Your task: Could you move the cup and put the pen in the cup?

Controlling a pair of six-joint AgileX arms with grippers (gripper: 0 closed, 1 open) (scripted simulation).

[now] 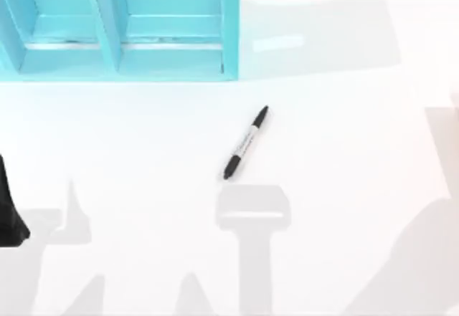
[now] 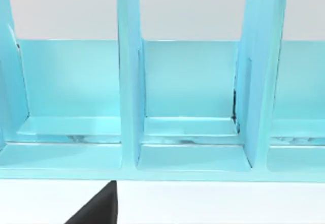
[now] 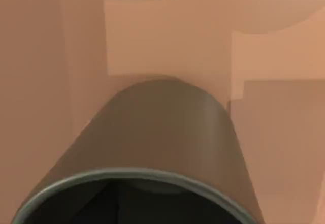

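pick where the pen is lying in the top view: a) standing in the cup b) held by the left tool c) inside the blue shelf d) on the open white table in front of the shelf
d: the pen lies flat on the white table, apart from the blue shelf behind it.

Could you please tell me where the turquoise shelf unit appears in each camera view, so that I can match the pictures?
Top view: the shelf unit stands at the table's far left, its compartments open toward the pen.
Left wrist view: the shelf unit spans the picture, seen front-on, three compartments visible.
Right wrist view: not in it; the cup is close up.
Shared landmark: the shelf's upright dividers in the top and left wrist views.
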